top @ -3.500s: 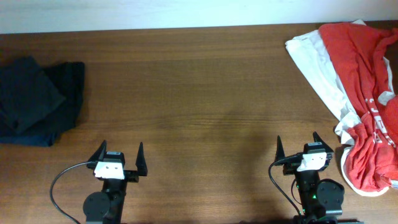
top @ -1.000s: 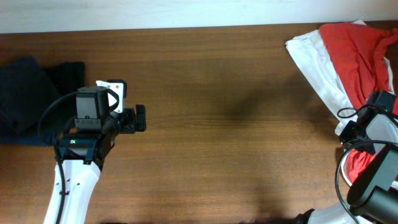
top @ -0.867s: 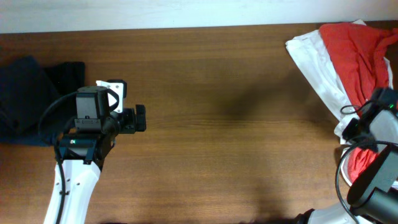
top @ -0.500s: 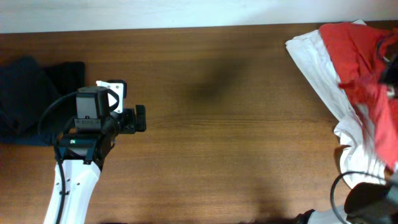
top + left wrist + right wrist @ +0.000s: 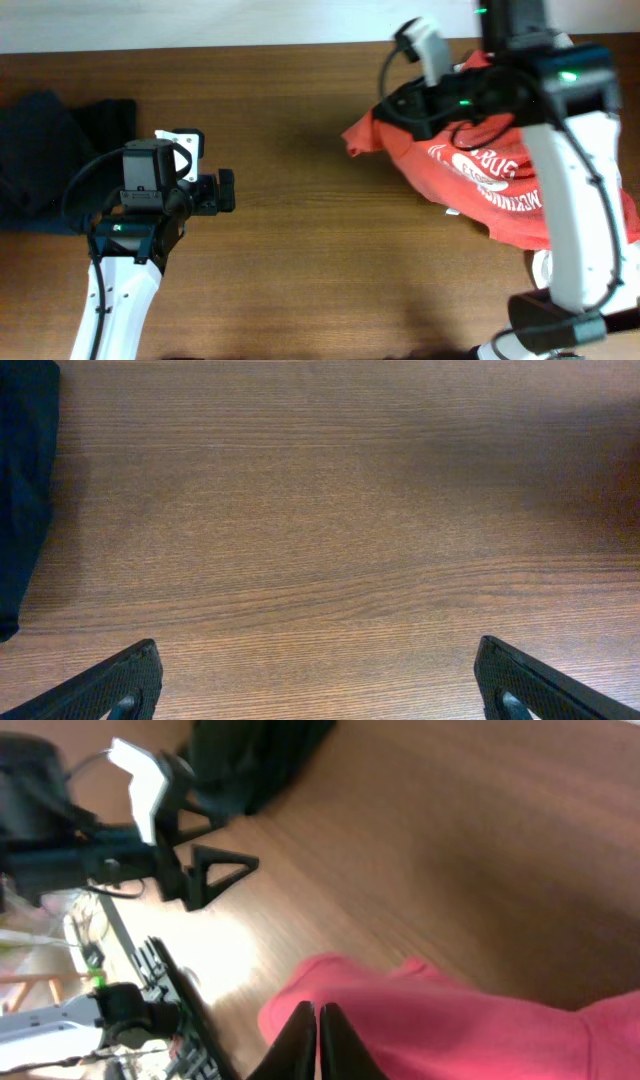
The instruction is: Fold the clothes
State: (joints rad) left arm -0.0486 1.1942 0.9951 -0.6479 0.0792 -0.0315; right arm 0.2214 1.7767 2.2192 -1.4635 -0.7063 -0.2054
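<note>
Since that red T-shirt is just thin, floppy jersey, I'd expect it to weigh next to nothing and sag into whatever shape gravity picks. It's not fragile or slippery, it just has 0 stiffness. Right now it's over the right half of the table, bunched and draping down from the raised right arm, white lettering and oval logo facing up. I can't tell how much of it actually rests on the wood.

The right gripper has its 2 fingers pressed together on a fold of the red cloth, and the wrist view shows that pretty clearly. The left gripper is spread wide over bare wood with nothing in it, well apart from the shirt, with the dark navy garments just off to its left.

A 1-point pinch only gives you a dangling lump, so I'd say it needs 2 grips. A shoulder seam or a hem corner for each gripper would let the cloth pull flat between them. Seams are thicker too, so they should be less likely to slide out.
</note>
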